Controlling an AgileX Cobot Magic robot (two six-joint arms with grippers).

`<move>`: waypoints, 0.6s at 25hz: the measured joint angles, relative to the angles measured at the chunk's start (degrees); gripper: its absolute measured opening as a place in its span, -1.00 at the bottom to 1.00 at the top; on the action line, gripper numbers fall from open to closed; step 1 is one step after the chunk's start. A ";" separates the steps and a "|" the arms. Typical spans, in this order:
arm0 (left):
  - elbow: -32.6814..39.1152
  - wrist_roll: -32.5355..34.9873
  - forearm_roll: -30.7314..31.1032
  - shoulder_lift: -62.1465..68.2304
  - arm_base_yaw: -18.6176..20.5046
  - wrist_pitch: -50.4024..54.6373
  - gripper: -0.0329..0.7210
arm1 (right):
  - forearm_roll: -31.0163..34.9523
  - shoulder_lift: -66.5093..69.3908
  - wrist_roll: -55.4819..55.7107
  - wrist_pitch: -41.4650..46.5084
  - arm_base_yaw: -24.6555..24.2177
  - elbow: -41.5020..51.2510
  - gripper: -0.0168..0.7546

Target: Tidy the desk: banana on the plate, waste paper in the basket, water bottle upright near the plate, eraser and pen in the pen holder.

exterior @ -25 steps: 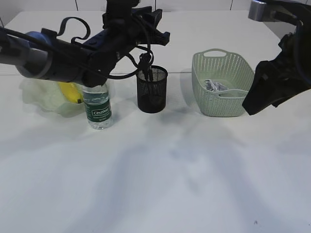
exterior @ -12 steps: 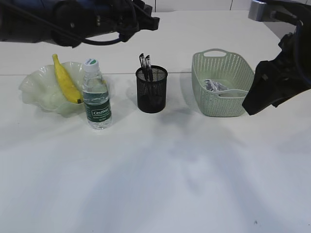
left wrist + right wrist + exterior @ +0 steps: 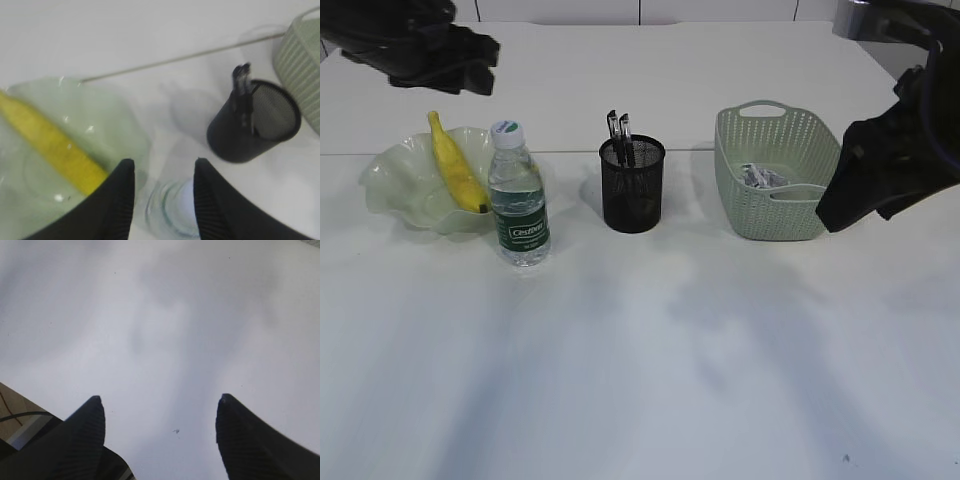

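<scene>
The banana (image 3: pixel 457 172) lies in the plate (image 3: pixel 398 187), long axis slanting, its dark end low toward the upright water bottle (image 3: pixel 519 196) just beside. On the tabletop (image 3: pixel 650 360), pens (image 3: pixel 618 127) stand in the pen holder (image 3: pixel 632 184); waste paper (image 3: pixel 761 177) sits in the basket (image 3: pixel 775 172). My left fingers (image 3: pixel 164 200) are narrowly apart, empty; my right fingers (image 3: pixel 159 437) are wide, empty.

Banana (image 3: pixel 455 172) in plate (image 3: pixel 395 190), bottle (image 3: pixel 519 195) upright beside, pens (image 3: pixel 619 128) in holder (image 3: pixel 632 185)
</scene>
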 joint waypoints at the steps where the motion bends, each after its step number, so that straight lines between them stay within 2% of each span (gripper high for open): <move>1: 0.00 0.00 0.00 -0.69 1.48 2.75 -0.17 | 0.00 0.00 0.47 -0.49 0.00 0.00 0.38; 4: 0.00 -0.11 1.88 -2.21 5.28 11.98 -0.16 | -0.35 0.00 1.73 -2.23 0.00 0.00 0.37; 8: 0.00 -0.59 10.94 -2.56 8.82 24.09 -0.15 | -5.38 0.00 4.90 -3.79 0.00 0.00 0.37; 10: 0.00 -0.59 13.59 -2.56 10.34 28.38 -0.12 | -7.29 0.00 5.60 -3.95 -0.30 0.00 0.37; 15: 0.00 -1.71 15.30 -2.81 13.88 33.20 0.21 | -10.55 0.00 6.66 -4.57 -3.78 0.00 0.37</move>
